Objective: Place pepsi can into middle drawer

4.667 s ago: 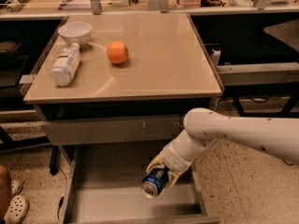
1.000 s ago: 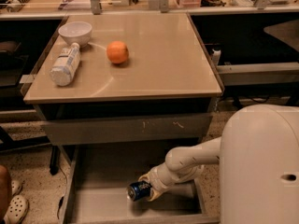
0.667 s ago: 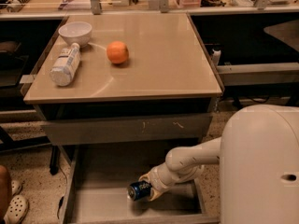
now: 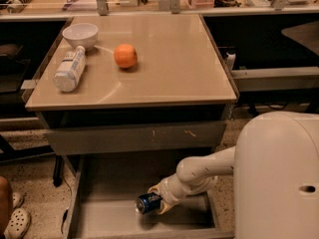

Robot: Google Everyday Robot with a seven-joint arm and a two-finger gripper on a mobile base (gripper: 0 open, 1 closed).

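Inside the middle drawer (image 4: 106, 216), the pepsi can (image 4: 147, 203) is being released from the hand (image 4: 157, 201), near the floor.

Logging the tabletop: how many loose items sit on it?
3: the white bowl back left, the plastic bottle lying in front of it, the orange nearer the middle. The gripper is releasing the pepsi can in the open middle drawer.

Warm light falls on a beige tabletop (image 4: 169, 68), with a cluttered bench (image 4: 60, 4) behind it. The floor (image 4: 35, 178) below is speckled, and pale clogs (image 4: 17, 222) stand at lower left. The end effector (image 4: 158, 203) sits low beneath the tabletop.
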